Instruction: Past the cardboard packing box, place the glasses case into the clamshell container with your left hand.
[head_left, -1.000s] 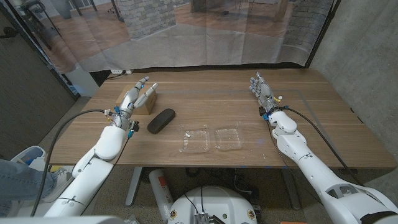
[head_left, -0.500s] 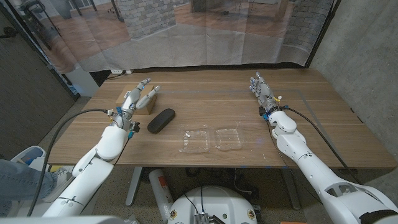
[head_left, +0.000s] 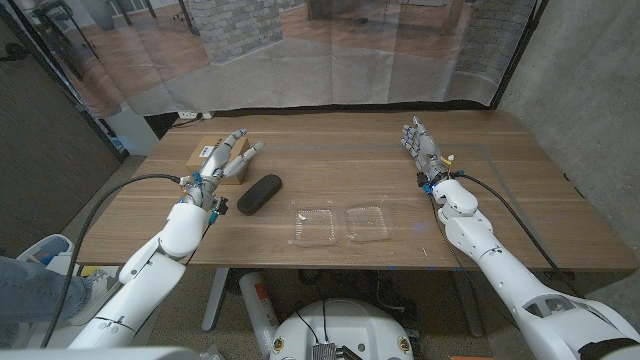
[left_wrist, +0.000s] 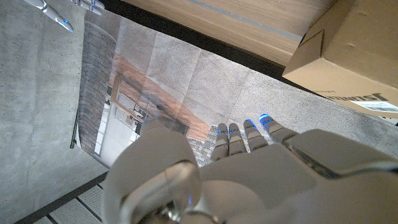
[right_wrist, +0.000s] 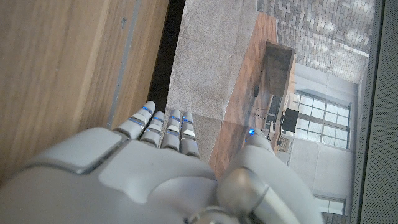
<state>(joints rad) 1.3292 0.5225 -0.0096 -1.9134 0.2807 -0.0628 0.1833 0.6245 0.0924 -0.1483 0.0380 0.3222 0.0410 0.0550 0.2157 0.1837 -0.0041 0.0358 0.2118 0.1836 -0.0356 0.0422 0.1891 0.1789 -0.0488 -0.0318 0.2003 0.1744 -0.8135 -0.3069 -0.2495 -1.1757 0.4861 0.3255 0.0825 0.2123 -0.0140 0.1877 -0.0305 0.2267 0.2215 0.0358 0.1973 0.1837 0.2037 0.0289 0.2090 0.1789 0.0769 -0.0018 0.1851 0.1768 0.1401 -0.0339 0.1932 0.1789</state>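
While your left hand (head_left: 222, 160) hovers over the cardboard packing box (head_left: 221, 160), fingers spread and empty, the glasses case (head_left: 259, 193) lies beside it, near the clamshell container (head_left: 340, 225); your right hand (head_left: 420, 146) is open.

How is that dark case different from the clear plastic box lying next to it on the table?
The glasses case is dark, opaque and closed; the clamshell container is clear, see-through and lies spread open in two halves. The glasses case is a rounded, elongated lump lying at a slant; the clamshell container is low, flat and squarish, and covers more of the table. Both rest on the wooden table, and neither hand touches them.
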